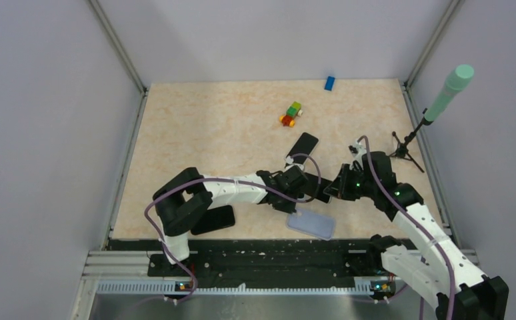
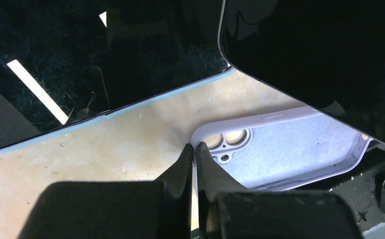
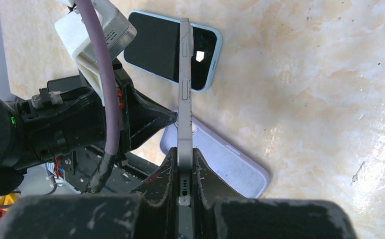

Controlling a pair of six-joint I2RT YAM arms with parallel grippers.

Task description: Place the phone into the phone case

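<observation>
My right gripper (image 3: 184, 152) (image 1: 339, 189) is shut on the phone (image 3: 185, 99) (image 1: 320, 195), a slim grey handset held edge-on. The phone hangs over the lavender phone case (image 3: 230, 162) (image 1: 312, 225), which lies open side up near the table's front edge. In the left wrist view the phone (image 2: 305, 50) fills the upper right as a dark slab above the case (image 2: 290, 144). My left gripper (image 2: 195, 146) (image 1: 305, 189) is shut on the thin rim of the case. Its tips stand at the case's camera-hole corner, beside the phone's side.
A second phone in a light blue case (image 1: 303, 146) (image 3: 173, 50) (image 2: 81, 64) lies screen-up just behind the grippers. A black phone (image 1: 214, 220) lies by the left arm's base. Coloured toy blocks (image 1: 291, 115), a blue block (image 1: 329, 83) and a microphone tripod (image 1: 407, 145) stand farther back.
</observation>
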